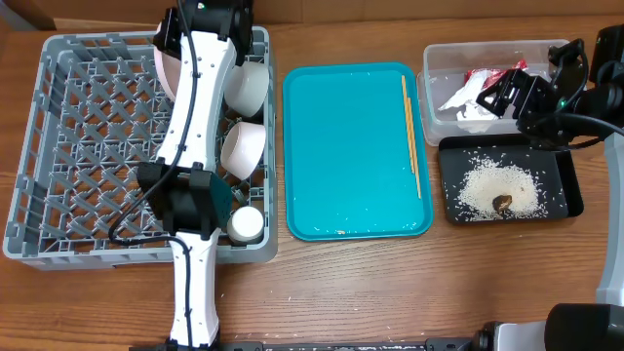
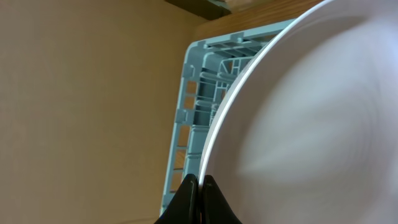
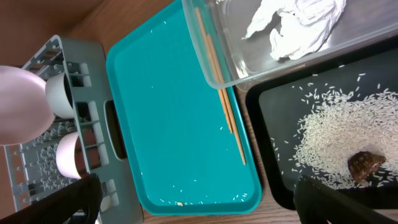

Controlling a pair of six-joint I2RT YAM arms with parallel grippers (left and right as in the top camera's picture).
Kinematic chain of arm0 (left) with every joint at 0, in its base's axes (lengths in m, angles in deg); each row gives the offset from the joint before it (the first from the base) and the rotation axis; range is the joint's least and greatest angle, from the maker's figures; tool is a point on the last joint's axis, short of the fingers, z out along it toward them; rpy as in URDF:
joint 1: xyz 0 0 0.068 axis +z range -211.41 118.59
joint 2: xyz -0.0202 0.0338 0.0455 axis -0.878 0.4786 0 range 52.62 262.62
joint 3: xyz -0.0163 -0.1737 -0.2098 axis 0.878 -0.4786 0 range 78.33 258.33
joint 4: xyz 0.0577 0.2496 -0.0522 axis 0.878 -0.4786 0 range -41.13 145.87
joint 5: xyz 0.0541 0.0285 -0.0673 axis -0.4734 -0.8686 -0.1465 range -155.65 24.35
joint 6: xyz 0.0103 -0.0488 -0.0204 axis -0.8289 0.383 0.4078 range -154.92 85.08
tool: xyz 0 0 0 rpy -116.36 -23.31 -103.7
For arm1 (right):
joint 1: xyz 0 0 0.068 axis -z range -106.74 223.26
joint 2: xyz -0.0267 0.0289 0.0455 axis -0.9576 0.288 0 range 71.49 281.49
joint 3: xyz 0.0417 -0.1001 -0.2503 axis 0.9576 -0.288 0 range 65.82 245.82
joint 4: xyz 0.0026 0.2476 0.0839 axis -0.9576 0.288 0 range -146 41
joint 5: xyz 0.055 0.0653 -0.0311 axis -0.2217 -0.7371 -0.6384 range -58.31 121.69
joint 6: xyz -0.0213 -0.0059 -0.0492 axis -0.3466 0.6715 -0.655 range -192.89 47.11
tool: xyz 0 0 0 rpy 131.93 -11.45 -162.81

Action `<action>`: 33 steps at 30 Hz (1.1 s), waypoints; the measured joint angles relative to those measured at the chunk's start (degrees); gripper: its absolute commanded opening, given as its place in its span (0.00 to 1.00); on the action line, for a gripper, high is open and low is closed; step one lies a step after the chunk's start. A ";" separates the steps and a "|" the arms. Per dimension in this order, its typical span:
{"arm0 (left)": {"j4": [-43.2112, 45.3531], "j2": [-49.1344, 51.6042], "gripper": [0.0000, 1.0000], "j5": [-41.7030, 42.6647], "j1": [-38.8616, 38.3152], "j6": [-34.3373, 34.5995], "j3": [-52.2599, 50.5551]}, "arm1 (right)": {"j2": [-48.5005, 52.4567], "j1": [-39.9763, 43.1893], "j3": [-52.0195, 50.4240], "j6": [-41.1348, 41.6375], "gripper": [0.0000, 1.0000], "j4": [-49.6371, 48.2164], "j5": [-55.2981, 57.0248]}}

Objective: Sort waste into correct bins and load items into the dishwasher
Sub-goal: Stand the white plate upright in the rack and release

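**Lead:** Overhead first. What do we record?

**Second:** We record the dish rack [image 1: 58,146] at nine o'clock, with the left arm [image 1: 190,107] lying across it. Two bowls [image 1: 249,86] and the cup [image 1: 246,224] stand along its three o'clock wall. The plate [image 1: 164,63] shows as a pinkish edge at twelve, nearly on edge; we judge this is so it can slot into the rack standing. The chopsticks [image 1: 410,136] lie on the teal tray [image 1: 341,146], not yet loaded. At three o'clock the clear tub [image 1: 434,58] holds the napkin [image 1: 466,99] and wrapper [image 1: 485,76]. The black tray [image 1: 570,200] holds the rice [image 1: 497,185] and brown lump [image 1: 503,204].

**Lead:** Left wrist view?

**Second:** The left gripper [image 2: 199,190] is pressed together on the plate's rim at six o'clock. It is a thin pinch that keeps the disc raised over the rack's corner.

**Lead:** Right wrist view?

**Second:** The right gripper [image 3: 198,186] is spread wide and carries nothing, near the clear tub. We judge it is placed to reach the chopsticks at one o'clock.
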 measured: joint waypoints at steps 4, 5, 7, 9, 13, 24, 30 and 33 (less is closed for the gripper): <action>0.59 1.33 0.05 1.92 0.00 0.46 0.00 | 0.00 0.00 0.00 0.04 1.00 -0.02 0.00; 0.59 1.44 0.05 2.73 0.00 0.59 -0.02 | 0.00 0.00 0.00 0.02 1.00 0.00 0.02; 0.68 1.49 0.07 5.18 0.02 0.79 -0.02 | 0.00 0.00 0.00 0.02 1.00 0.00 0.02; 0.68 1.49 0.13 9.01 0.02 0.98 -0.02 | 0.00 0.00 0.00 0.02 1.00 -0.04 0.00; 0.96 1.49 0.52 17.49 0.02 1.49 -0.02 | 0.00 0.00 0.00 0.00 1.00 -0.02 0.00; 1.07 1.53 0.93 24.70 0.48 4.02 -0.02 | 0.00 0.00 0.00 0.02 1.00 -0.02 0.02; 1.99 -1.97 1.00 25.38 1.18 4.85 -0.02 | 0.00 0.00 0.00 0.00 1.00 0.00 0.00; 3.54 -7.21 1.00 26.25 1.18 5.35 0.00 | 0.00 0.00 0.00 0.02 1.00 0.00 0.00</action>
